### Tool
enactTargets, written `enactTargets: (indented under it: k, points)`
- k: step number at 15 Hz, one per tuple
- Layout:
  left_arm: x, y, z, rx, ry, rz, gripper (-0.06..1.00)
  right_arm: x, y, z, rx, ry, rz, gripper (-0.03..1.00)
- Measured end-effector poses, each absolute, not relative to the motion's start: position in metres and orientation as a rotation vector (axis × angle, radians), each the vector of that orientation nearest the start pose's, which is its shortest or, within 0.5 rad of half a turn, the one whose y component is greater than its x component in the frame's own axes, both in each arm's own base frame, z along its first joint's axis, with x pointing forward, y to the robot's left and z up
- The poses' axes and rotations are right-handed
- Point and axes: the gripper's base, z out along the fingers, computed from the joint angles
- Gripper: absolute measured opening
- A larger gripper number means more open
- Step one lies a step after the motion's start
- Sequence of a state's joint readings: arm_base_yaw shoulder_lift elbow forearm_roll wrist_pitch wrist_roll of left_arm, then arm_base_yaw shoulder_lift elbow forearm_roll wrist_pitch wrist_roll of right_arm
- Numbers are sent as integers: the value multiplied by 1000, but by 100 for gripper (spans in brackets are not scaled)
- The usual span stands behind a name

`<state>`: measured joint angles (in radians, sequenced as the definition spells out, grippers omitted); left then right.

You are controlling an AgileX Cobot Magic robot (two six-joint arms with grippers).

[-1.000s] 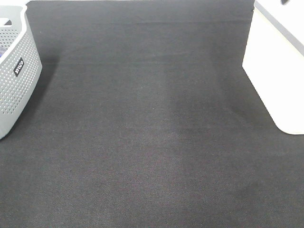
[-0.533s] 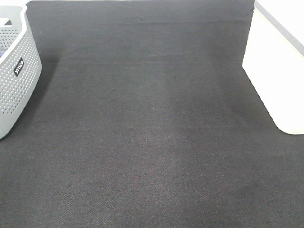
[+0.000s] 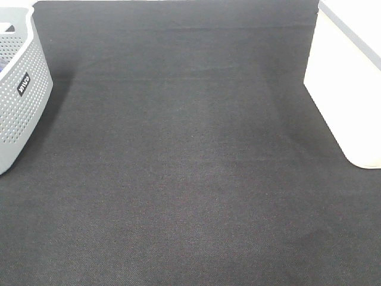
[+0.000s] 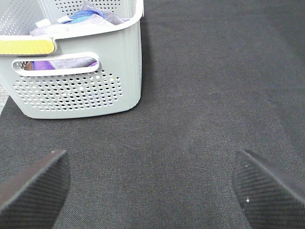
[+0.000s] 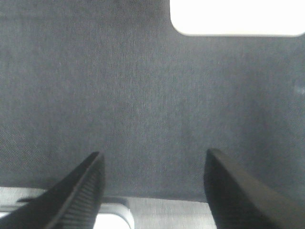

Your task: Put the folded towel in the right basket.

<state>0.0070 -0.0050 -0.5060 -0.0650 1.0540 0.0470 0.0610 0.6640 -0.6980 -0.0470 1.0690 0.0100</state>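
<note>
Listing what you have on the desk (image 3: 190,167): dark cloth cover; grey perforated basket (image 3: 21,101) at the left edge, holding bunched purple and blue fabrics (image 4: 83,16); white basket (image 3: 348,83) at the right edge, its inside out of sight. Folded towel — you cannot pick it out in any view. Left tool (image 4: 152,191) — fingers spread wide, nothing between them, near the grey basket. Right tool (image 5: 152,191) — fingers apart, empty, above bare cloth.

Black woven mat (image 3: 190,155) fills the frame; a pale grey basket (image 3: 21,101) dotted with small holes sits at the left edge, a plain white basket (image 3: 351,89) at the right; purple and blue cloths (image 4: 81,16) show in the grey one
</note>
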Motion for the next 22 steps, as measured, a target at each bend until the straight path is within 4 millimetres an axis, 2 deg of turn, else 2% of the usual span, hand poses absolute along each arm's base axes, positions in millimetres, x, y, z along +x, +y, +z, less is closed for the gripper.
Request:
enactTargets:
  k: [4, 10, 22]
  points:
    - [-6, -5, 280, 44, 2025, -43, 87, 55, 0, 283, -80, 2346, -25, 58]
    - [-6, -5, 280, 44, 2025, -43, 87, -4, -1, 280, -92, 2037, 9, 58]
    - [-6, -5, 280, 44, 2025, -43, 87, -6, 0, 279, -99, 2028, 19, 58]
